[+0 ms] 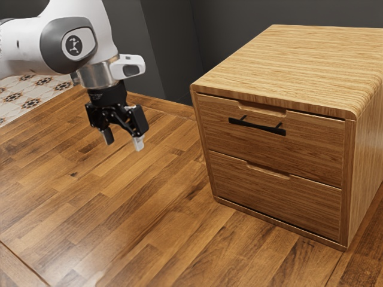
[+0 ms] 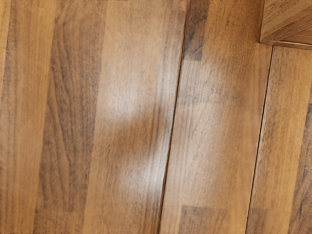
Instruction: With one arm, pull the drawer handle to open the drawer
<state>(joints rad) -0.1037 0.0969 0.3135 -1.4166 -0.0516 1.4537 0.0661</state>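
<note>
A light wooden cabinet [image 1: 299,66] with two drawers stands at the exterior view's right. The upper drawer [image 1: 275,140] carries a black bar handle [image 1: 257,125] and sits flush with the cabinet front. The lower drawer [image 1: 272,194] has only a recessed wooden grip. My black gripper [image 1: 123,140] hangs above the floor well to the left of the cabinet, pointing down, fingers open with nothing between them. In the wrist view I look straight down on wooden floor planks [image 2: 136,122], and a corner of the cabinet [image 2: 287,22] shows at the edge.
Dark wood plank flooring [image 1: 119,215] spreads under and around the arm. A patterned tile patch [image 1: 24,89] lies at the far left. A dark wall [image 1: 173,42] stands behind the cabinet.
</note>
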